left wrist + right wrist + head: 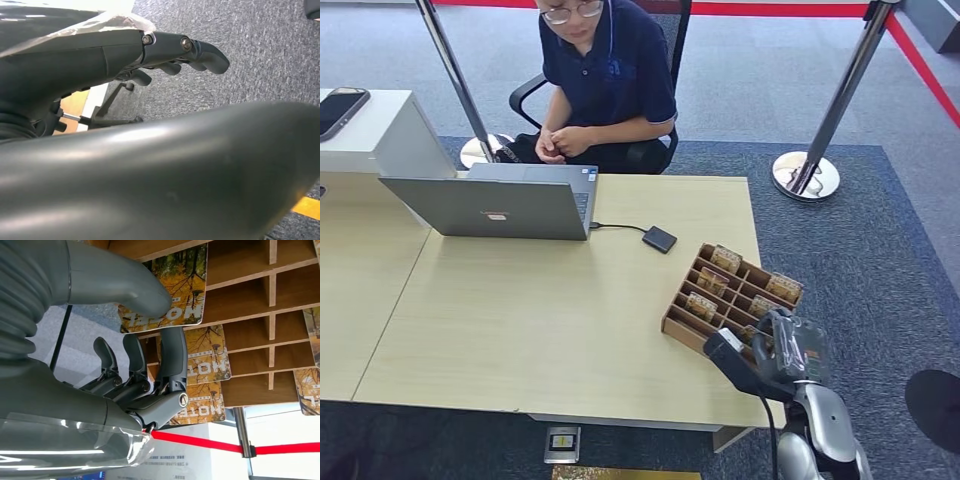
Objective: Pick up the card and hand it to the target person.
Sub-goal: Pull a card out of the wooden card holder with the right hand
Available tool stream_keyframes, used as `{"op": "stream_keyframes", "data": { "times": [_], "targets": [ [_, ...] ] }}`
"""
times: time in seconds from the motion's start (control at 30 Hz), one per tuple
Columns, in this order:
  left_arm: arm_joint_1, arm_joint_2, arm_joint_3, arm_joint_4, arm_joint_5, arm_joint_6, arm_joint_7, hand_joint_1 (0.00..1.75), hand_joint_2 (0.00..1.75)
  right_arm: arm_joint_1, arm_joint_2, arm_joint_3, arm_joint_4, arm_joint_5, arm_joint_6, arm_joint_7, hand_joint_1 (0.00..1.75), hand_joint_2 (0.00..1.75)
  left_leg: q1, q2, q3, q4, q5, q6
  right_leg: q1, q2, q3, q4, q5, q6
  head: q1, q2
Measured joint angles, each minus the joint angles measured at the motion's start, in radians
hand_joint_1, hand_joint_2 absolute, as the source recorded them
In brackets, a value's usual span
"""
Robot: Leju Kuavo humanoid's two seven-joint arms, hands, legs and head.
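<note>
A smartphone (341,108) lies on a white stand at the far left of the head view. Right of it, a grey laptop (501,203) stands open on the light wooden table (546,320), cabled to a small black drive (659,239). Behind the table a person (603,80) sits with hands together. Further right, the wooden divided tray (697,325) holds several cards, and the right hand (773,350) hovers at its near corner.

The right wrist view adds what the head view cannot resolve: each card bears an autumn-tree print and the word "HOTEL". The thumb (151,295) presses on the nearest card (181,285), the dark fingers (171,355) spread apart behind it, the card pinched between thumb and index finger.

The left wrist view shows the left hand (181,52) over grey carpet, fingers loosely extended, holding nothing.
</note>
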Motion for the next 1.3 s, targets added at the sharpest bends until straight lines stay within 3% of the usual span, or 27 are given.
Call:
{"op": "stream_keyframes", "data": {
  "times": [1.3],
  "targets": [
    [0.000, 0.001, 0.000, 0.000, 0.000, 0.000, -0.016, 0.00, 0.00, -0.003, 0.010, 0.006, -0.033, 0.076, -0.025, -0.006, 1.38, 1.75, 0.000, 0.000, 0.000, 0.000, 0.000, 0.000, 0.000, 0.000, 0.000, 0.000, 0.000, 0.000, 0.000, 0.000]
  ]
}}
